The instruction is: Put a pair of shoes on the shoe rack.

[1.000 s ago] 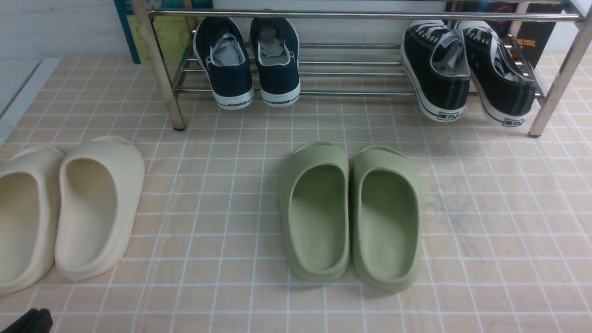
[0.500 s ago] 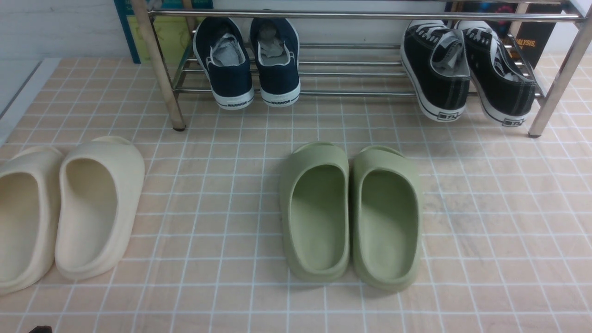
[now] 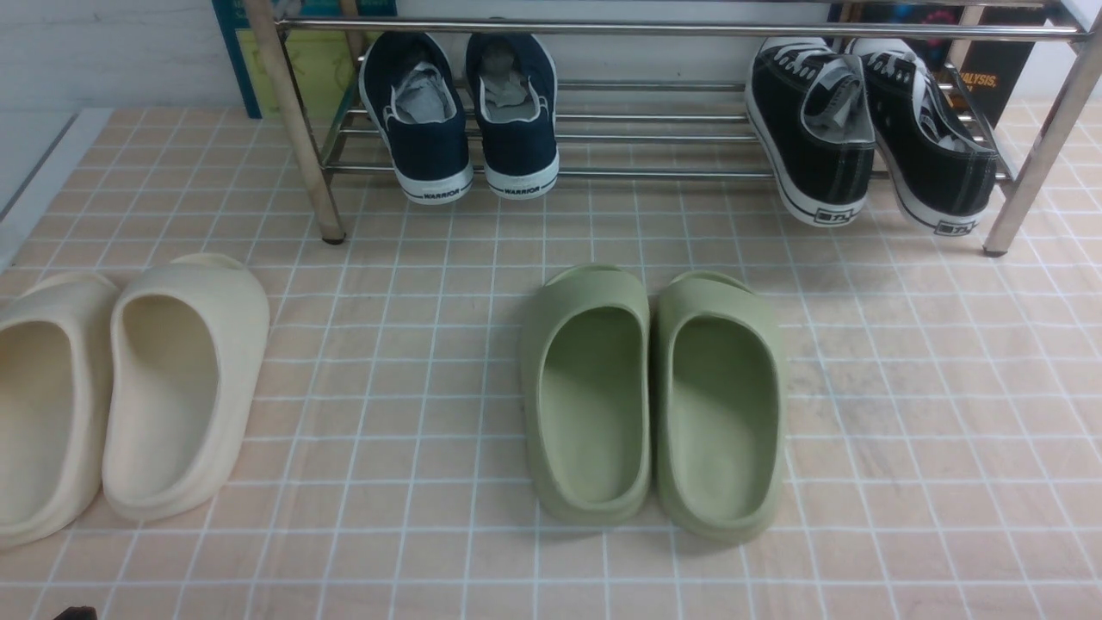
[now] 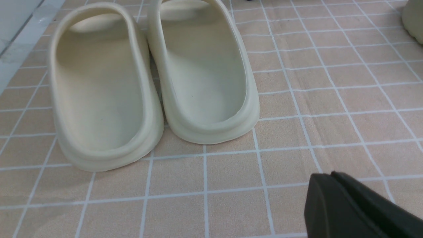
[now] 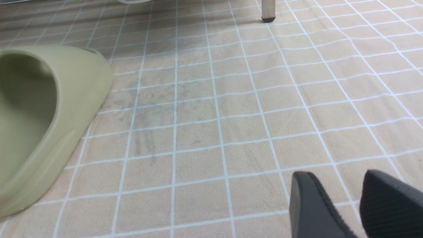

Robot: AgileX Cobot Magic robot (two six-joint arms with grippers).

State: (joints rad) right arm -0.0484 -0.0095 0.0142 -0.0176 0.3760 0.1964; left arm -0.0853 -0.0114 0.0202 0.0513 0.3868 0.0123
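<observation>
Left claw [image 4: 333,178] closed, empty, hovering near cream slides [image 4: 155,82]; right claw [image 5: 347,188] parted, empty. Navy shoes [image 3: 461,120] sit on shoe rack [image 3: 654,172], left end. Placement looks done; next: just retreat.

Matte black left gripper [image 4: 333,198] fingers, rounded tips; right gripper [image 5: 343,201] same, ribbed inner pads [image 5: 393,205].

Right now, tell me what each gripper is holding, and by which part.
Nothing is held. The left gripper is shut on nothing above the tiled floor, near the cream slides. The right gripper is open and empty beside a green slide.
</observation>
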